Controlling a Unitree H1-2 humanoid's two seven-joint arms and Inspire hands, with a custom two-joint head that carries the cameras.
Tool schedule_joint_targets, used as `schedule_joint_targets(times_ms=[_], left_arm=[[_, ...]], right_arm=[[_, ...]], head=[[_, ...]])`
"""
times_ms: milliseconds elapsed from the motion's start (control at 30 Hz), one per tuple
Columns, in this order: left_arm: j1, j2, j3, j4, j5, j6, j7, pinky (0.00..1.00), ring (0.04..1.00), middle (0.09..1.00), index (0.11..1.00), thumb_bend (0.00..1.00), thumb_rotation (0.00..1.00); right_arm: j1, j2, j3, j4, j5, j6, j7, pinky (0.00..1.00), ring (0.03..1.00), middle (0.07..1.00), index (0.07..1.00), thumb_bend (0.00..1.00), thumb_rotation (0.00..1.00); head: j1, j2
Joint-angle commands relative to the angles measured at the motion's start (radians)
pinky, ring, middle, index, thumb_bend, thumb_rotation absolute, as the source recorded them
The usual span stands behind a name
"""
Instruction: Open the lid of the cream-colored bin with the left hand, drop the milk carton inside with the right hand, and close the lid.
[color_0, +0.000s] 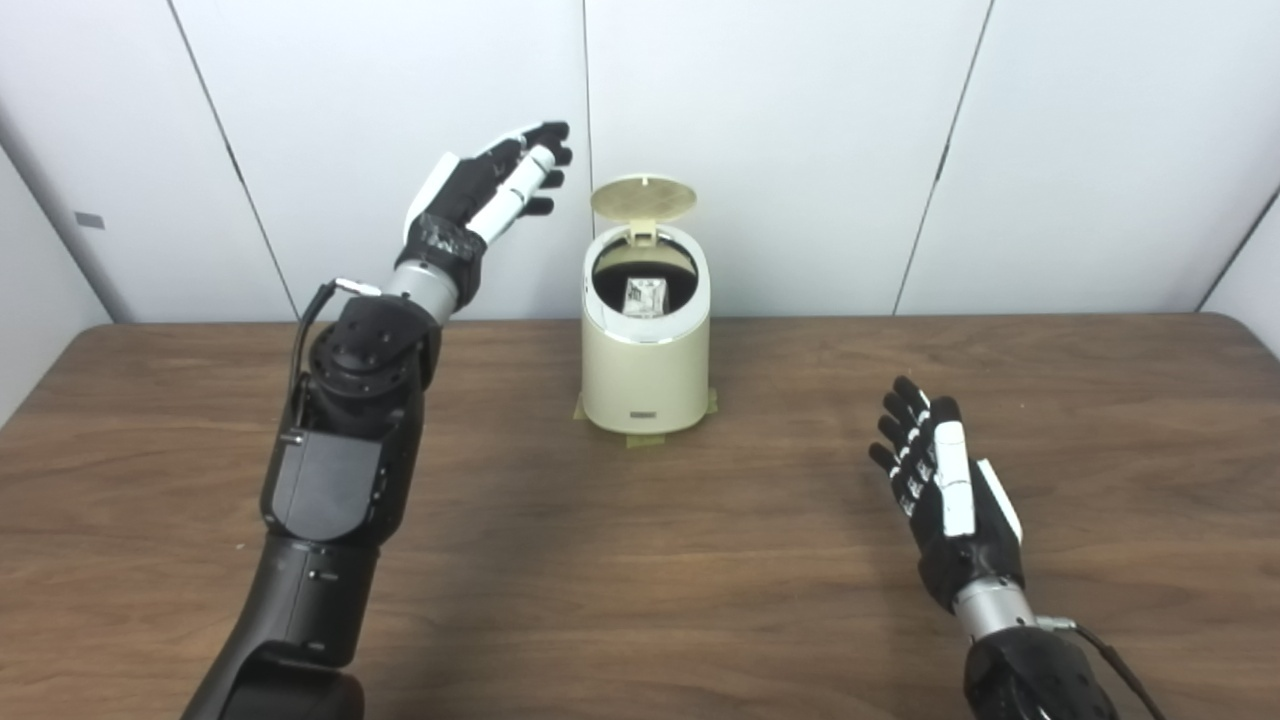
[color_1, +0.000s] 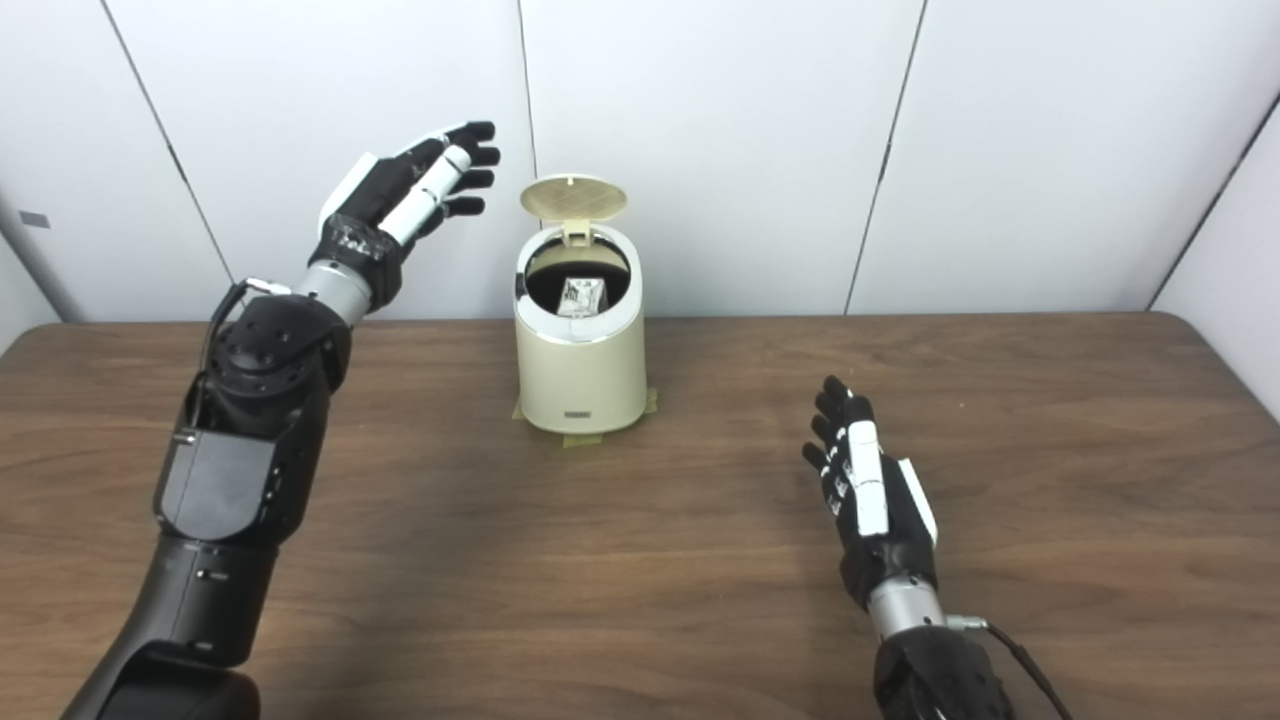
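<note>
Standing open on a wooden bench (color_0: 520, 560), a cream bin (color_0: 645, 345) holds a milk carton (color_0: 647, 297) inside.
Its lid (color_0: 643, 198) is tipped upright. The left hand (color_0: 490, 190) hovers beside the lid, fingers spread, empty; the right hand (color_0: 940, 480) rests low, fingers apart.

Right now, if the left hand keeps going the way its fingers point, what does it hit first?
Probably the raised lid: the left hand points right toward it at about its height. Depth is unclear, so it might pass by to the wall.

Left robot hand (color_0: 490, 190) raised high, fingers spread and empty; right robot hand (color_0: 940, 490) low, fingers extended, empty.
</note>
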Motion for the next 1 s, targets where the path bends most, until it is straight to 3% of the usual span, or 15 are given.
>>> schedule_joint_targets(times_ms=[0, 200, 400, 567, 833, 967], left_arm=[[-0.113, 0.027, -0.016, 0.011, 0.027, -0.06, -0.01, 0.84, 0.865, 0.865, 0.875, 0.32, 0.79], [-0.164, 0.045, -0.088, 0.07, 0.096, -0.087, -0.036, 0.84, 0.867, 0.861, 0.881, 0.3, 0.99], [-0.184, 0.045, -0.137, 0.126, 0.18, -0.165, -0.011, 0.81, 0.845, 0.813, 0.833, 0.3, 1.0], [-0.184, 0.055, -0.185, 0.127, 0.28, -0.197, 0.009, 0.91, 0.85, 0.787, 0.811, 0.35, 1.0], [-0.159, 0.147, -0.305, 0.076, 0.52, -0.353, 0.032, 0.72, 0.751, 0.738, 0.737, 0.4, 1.0], [-0.159, 0.183, -0.352, 0.068, 0.635, -0.432, 0.051, 0.72, 0.739, 0.731, 0.72, 0.41, 0.99]], right_arm=[[-0.02, 0.007, 0.002, -0.036, 0.006, -0.04, -0.002, 0.87, 0.95, 0.951, 0.936, 0.67, 1.0], [-0.007, 0.008, 0.028, -0.042, 0.0, -0.022, -0.003, 0.81, 0.924, 0.945, 0.938, 0.64, 1.0], [-0.017, 0.014, 0.022, -0.027, 0.017, -0.02, -0.013, 0.78, 0.893, 0.918, 0.94, 0.64, 1.0], [-0.027, 0.023, 0.014, -0.018, 0.023, 0.007, -0.026, 0.75, 0.86, 0.88, 0.933, 0.62, 1.0], [-0.025, 0.029, 0.04, -0.024, -0.042, -0.004, -0.057, 0.65, 0.737, 0.749, 0.876, 0.59, 1.0], [-0.026, 0.034, 0.036, -0.023, -0.051, -0.008, -0.066, 0.66, 0.734, 0.737, 0.87, 0.59, 1.0]], head=[[0.006, 0.001], [-0.003, 0.001], [-0.007, 0.0], [-0.012, -0.003], [-0.023, 0.003], [-0.024, 0.008]])
